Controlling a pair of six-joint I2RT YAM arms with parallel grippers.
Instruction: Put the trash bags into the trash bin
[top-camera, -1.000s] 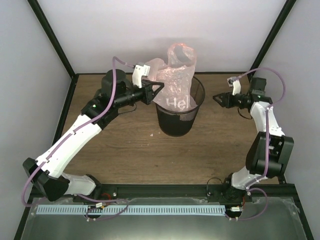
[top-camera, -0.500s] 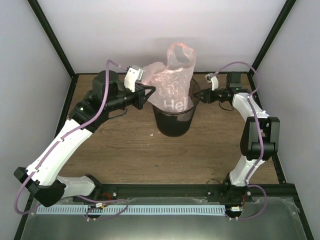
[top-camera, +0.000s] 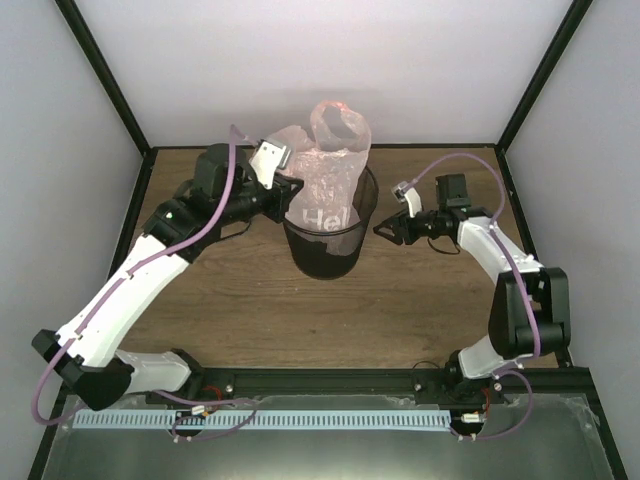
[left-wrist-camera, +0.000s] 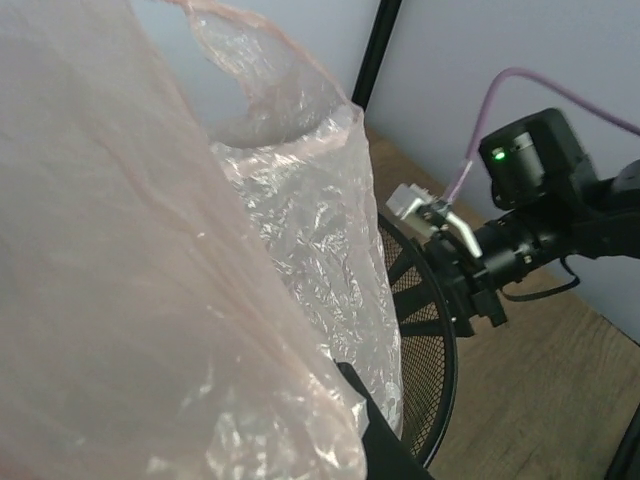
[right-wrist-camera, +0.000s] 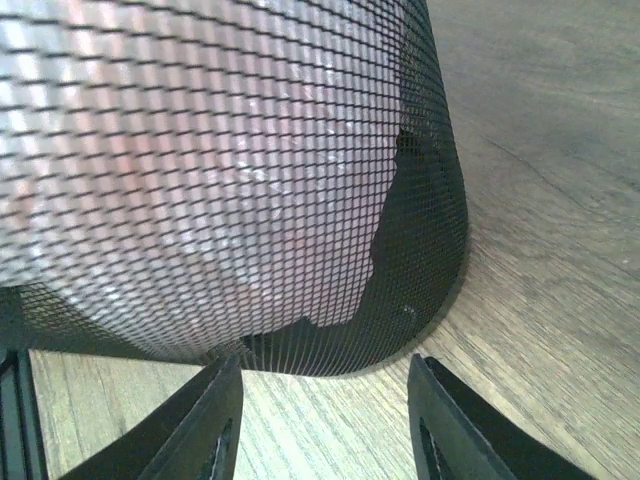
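Observation:
The pale-pink trash bag (top-camera: 327, 160) stands half inside the black mesh trash bin (top-camera: 320, 252) at the table's back middle, its handle loop and upper part rising above the rim. At the bin's left rim my left gripper (top-camera: 289, 197) is shut on the bag's side; in the left wrist view the bag (left-wrist-camera: 150, 250) covers most of the picture and one black fingertip (left-wrist-camera: 385, 440) shows beside the bin's rim (left-wrist-camera: 445, 370). My right gripper (top-camera: 384, 229) is open, low by the bin's right wall. In the right wrist view its fingers (right-wrist-camera: 215, 420) flank the bin's base (right-wrist-camera: 400, 300) without touching.
The wooden table (top-camera: 420, 300) is fenced by black frame posts (top-camera: 535, 80) and pale walls at the back and sides. Both arm bases sit on the rail at the near edge (top-camera: 330, 382).
The bin and the bag have slid left across the table. My right gripper has swung in from the right to the bin's base. The left gripper has moved left with the bag.

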